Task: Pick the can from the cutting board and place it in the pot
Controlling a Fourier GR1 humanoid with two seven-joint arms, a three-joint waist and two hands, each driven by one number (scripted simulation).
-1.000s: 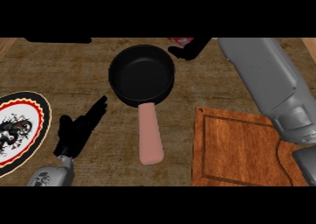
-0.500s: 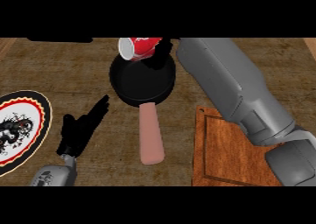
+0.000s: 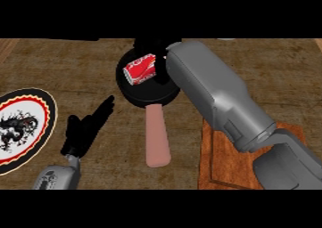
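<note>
Brown counter (image 3: 268, 67) carries the pan (image 3: 134, 91), where the can (image 3: 141, 70) lies tilted, right robot hand (image 3: 162, 75) curled beside it, grip unclear; next comes release and withdrawal.

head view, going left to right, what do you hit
Patterned plate → left hand → red can in the black pan → cutting board. The right hand is over the pan, so its place in the order is unclear.
</note>
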